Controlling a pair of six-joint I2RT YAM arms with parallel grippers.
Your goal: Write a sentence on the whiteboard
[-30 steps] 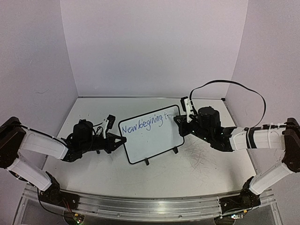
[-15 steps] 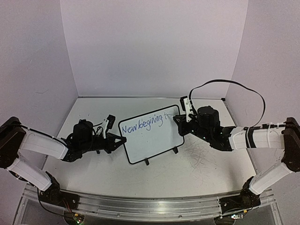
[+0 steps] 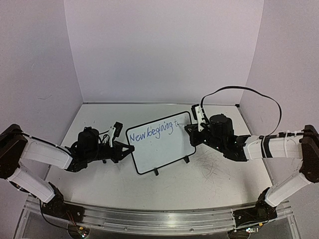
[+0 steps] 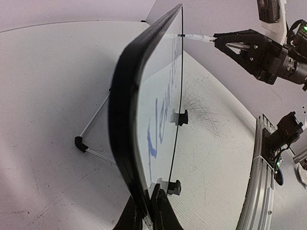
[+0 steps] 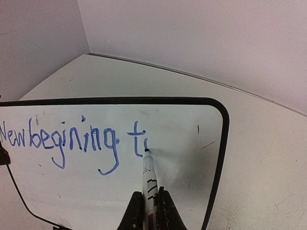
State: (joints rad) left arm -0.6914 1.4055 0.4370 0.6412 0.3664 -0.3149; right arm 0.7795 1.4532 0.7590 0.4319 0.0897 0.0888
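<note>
**Holding the Board, Pen on the Surface: Sentence Stands at "New begining t"**

Standing near the middle of the desk (image 3: 214, 186), the whiteboard (image 3: 164, 152) is turned so that its right end lies farther back than its left. It rests on two small black feet (image 4: 181, 117) along its lower front edge, and the wire stand (image 4: 93, 122) props it from behind.

The left gripper (image 3: 130, 149) is at the whiteboard's left edge. In the left wrist view its fingers are pressed together on the black frame, clamping the board by that edge.

The right gripper (image 5: 149, 211) comes in from the whiteboard's right side, its jaws closed tight on a white marker (image 5: 149, 177). The marker points up and forward from between the fingers. Its dark tip touches the writing surface in the upper right part of the board, just right of the last blue letter. From the left wrist camera the marker shows as a thin white barrel meeting the board's top far corner almost square on.

The sentence (image 5: 72, 139) so far reads "New begining t" in blue, running along the upper half of the whiteboard and climbing toward its right end in the overhead view. To the right of the tip the surface is bare apart from a few small dark specks.

Faint grey scribble marks (image 3: 212, 167) lie on the desk, to the right of the whiteboard and in front of it.
</note>
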